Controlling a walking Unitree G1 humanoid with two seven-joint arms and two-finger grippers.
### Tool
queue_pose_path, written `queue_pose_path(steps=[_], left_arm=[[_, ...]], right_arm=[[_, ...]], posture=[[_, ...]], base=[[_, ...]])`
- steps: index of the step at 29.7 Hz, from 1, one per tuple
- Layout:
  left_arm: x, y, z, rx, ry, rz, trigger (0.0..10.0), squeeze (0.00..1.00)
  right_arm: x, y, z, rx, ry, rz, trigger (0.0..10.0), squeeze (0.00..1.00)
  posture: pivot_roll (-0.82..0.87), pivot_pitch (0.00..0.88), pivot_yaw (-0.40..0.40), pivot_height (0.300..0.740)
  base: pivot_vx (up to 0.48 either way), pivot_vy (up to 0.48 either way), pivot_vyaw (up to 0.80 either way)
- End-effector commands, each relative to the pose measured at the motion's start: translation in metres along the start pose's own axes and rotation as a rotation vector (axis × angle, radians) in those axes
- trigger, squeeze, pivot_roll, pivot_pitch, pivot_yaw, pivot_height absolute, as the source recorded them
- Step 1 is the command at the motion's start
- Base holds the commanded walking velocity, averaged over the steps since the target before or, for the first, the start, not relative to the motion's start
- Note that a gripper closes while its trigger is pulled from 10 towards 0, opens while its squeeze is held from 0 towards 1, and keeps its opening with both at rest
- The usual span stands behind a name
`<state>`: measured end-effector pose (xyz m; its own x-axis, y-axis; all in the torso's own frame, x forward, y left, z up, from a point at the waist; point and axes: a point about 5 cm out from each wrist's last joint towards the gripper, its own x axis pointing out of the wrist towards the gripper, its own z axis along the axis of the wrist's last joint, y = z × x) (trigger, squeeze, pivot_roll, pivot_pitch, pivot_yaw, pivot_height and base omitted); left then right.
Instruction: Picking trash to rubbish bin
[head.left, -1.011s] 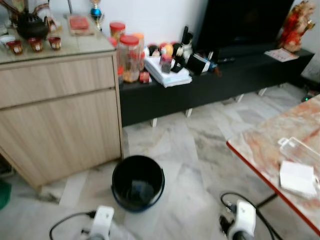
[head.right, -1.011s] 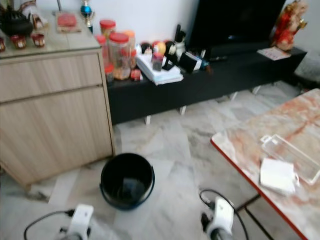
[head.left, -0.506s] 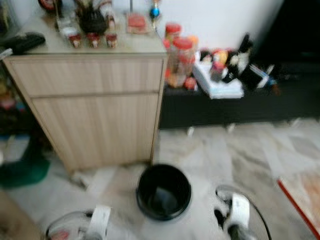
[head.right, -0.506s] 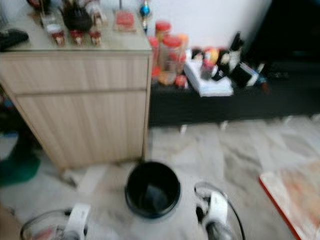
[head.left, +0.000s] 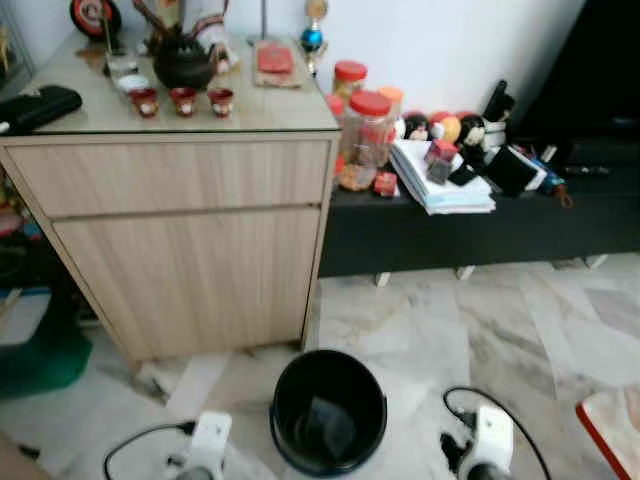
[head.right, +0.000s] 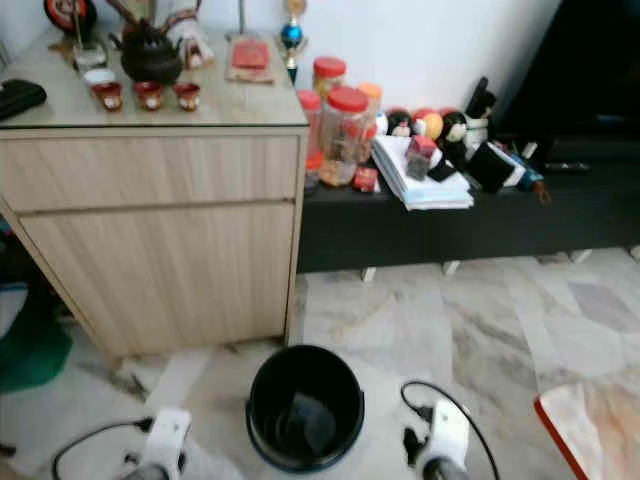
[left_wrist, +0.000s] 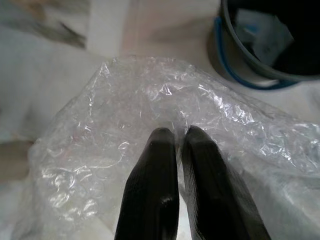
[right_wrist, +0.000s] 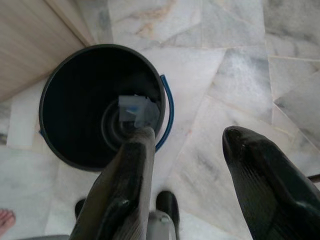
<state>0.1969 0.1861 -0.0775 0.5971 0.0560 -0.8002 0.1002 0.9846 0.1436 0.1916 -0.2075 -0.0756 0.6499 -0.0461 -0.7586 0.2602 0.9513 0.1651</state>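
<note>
While left claw (left_wrist: 175, 135) pinches bubble wrap (left_wrist: 125, 135) (edges cropped), right claw (right_wrist: 195, 137) spread above floor beside bin (right_wrist: 75, 100).

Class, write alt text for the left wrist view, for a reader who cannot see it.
The left gripper has its two black fingers pinched shut on a crumpled sheet of clear bubble wrap. Beyond the wrap lies pale marble floor, with the black rubbish bin and its blue handle at the edge.
</note>
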Motion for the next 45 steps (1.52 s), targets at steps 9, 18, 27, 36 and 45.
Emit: queue_pose_path(steps=[9, 18, 27, 36, 45], left_arm=[[0.003, -0.01, 0.027, 0.0, -0.085, -0.04, 10.0, 0.0], [0.004, -0.015, 0.031, -0.003, -0.093, -0.055, 10.0, 0.0], [0.003, -0.014, 0.026, -0.013, -0.085, -0.051, 10.0, 0.0], [0.003, -0.014, 0.024, -0.017, -0.08, -0.049, 10.0, 0.0], [0.003, -0.012, 0.027, -0.025, -0.099, -0.033, 10.0, 0.0]], right_arm=[[-0.002, -0.011, 0.003, -0.026, -0.003, -0.029, 10.0, 0.0], [-0.001, -0.013, 0.013, 0.018, -0.042, -0.03, 10.0, 0.0], [0.0, -0.009, 0.012, 0.011, -0.043, -0.018, 10.0, 0.0], [0.0, -0.006, 0.012, 0.013, -0.052, -0.011, 10.0, 0.0], [0.0, -0.006, 0.011, 0.016, -0.049, -0.009, 10.0, 0.0]], posture=[[0.02, 0.074, -0.116, 0.74], [0.02, 0.074, -0.115, 0.74], [0.02, 0.073, -0.116, 0.74], [0.02, 0.073, -0.116, 0.74], [0.02, 0.074, -0.118, 0.74]], base=[[0.0, 0.0, 0.0], [0.0, 0.0, -0.19], [0.0, 0.0, -0.8], [0.0, 0.0, -0.41], [0.027, 0.0, 0.0]])
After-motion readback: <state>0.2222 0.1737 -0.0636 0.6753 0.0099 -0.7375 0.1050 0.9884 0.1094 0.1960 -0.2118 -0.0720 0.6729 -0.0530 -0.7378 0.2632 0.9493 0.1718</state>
